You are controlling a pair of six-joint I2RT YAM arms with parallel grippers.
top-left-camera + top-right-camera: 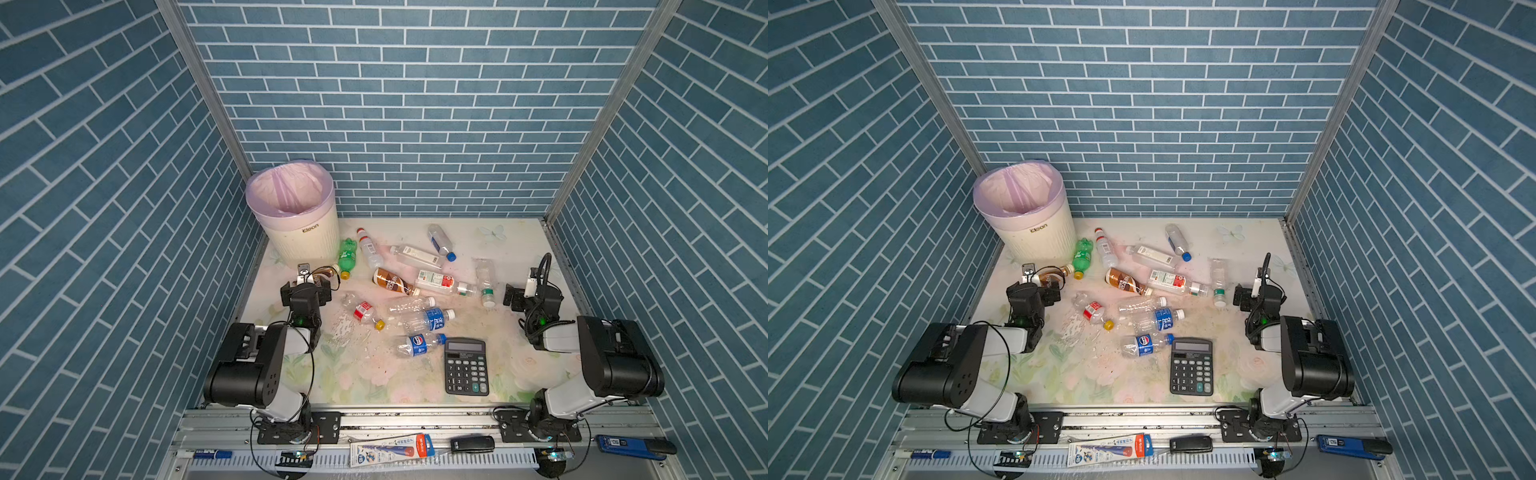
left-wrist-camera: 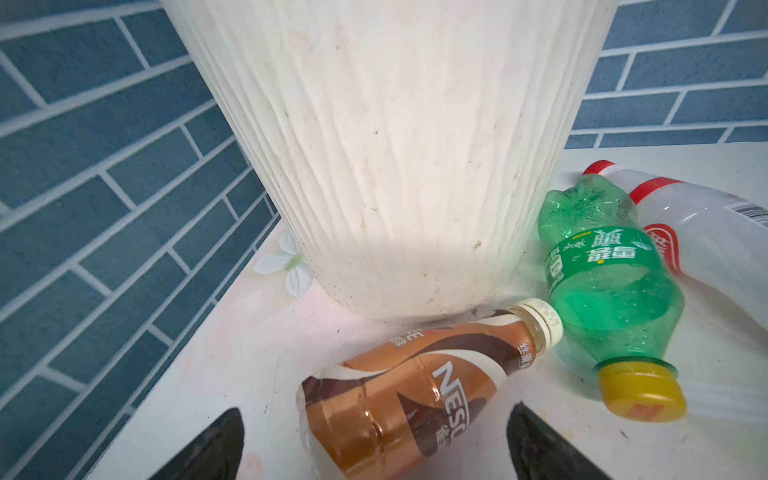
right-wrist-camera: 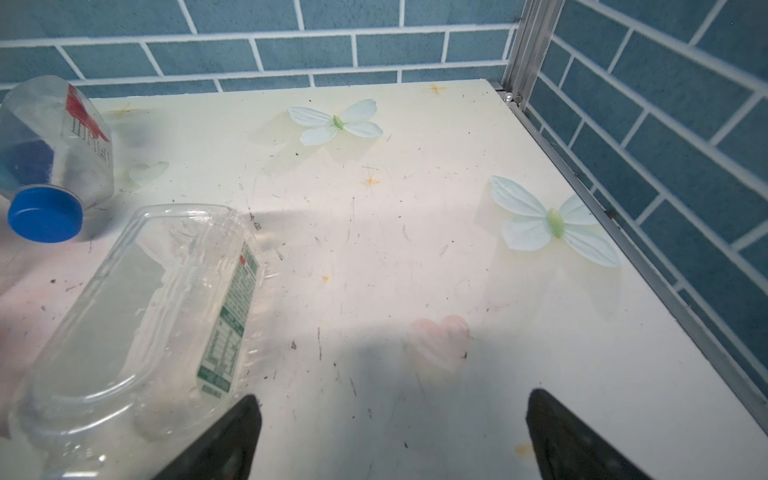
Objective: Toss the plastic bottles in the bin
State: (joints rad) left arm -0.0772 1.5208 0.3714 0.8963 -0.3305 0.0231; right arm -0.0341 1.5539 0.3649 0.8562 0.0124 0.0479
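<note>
Left tool (image 2: 376, 415): jaws wide, empty, above and short of brown bottle (image 2: 415, 386), which lies on bench (image 2: 232, 353) at foot of bin (image 2: 395, 166). Advised: close across mid-body, not the neck; lift above tall rim before release. Right tool (image 3: 394, 399): wide, empty, beside clear bottle (image 3: 137, 307). Other bottles (image 1: 435, 319): scattered mid-bench. Bin: far left corner.
</note>
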